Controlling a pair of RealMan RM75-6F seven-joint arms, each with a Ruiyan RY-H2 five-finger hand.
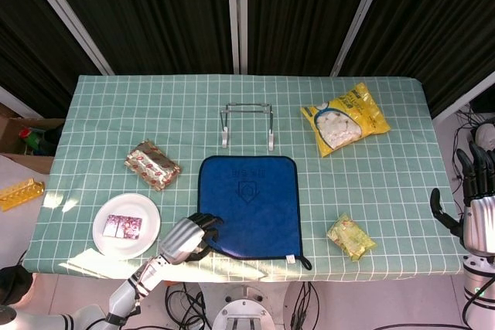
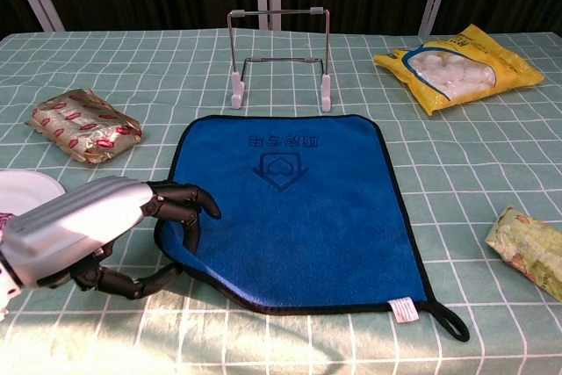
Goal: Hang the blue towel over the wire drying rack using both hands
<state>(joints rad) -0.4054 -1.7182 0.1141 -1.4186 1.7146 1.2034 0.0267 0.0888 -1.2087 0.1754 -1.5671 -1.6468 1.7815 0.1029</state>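
The blue towel [image 1: 251, 202] [image 2: 299, 208] lies flat on the checked table, just in front of the wire drying rack [image 1: 247, 123] [image 2: 279, 54], which stands upright and bare. My left hand [image 1: 188, 239] [image 2: 97, 230] grips the towel's near left corner, fingers curled over the edge and thumb beneath; that corner is drawn in and lifted slightly. A hanging loop sits at the near right corner. My right hand [image 1: 473, 202] is off the table's right edge, fingers apart and pointing up, holding nothing. The chest view does not show it.
A yellow snack bag [image 1: 345, 118] [image 2: 457, 63] lies right of the rack. A small green packet [image 1: 350, 236] [image 2: 531, 250] sits right of the towel. A red and gold packet [image 1: 152, 165] [image 2: 83, 126] and a white plate [image 1: 104, 241] lie to the left.
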